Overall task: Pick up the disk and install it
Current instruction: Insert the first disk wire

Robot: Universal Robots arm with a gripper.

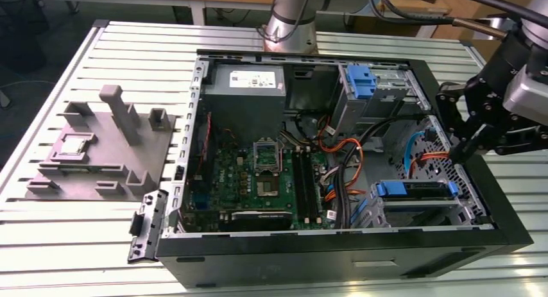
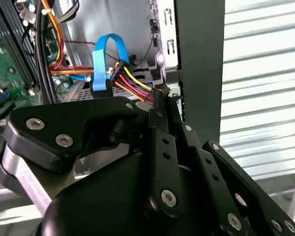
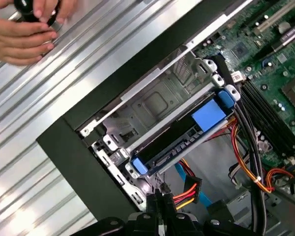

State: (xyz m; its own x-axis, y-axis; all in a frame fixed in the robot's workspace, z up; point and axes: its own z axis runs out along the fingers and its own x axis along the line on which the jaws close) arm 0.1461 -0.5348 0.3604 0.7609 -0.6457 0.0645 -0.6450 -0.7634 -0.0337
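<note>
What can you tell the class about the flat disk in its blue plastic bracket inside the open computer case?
The disk is a flat, dark slab framed by a blue plastic bracket, with a bright blue tab on its edge in the first wrist view. It stands on edge in the metal drive cage at the case's corner on the exterior view's right. The black gripper hangs just above that corner, beside coloured power cables, not holding the disk.
</note>
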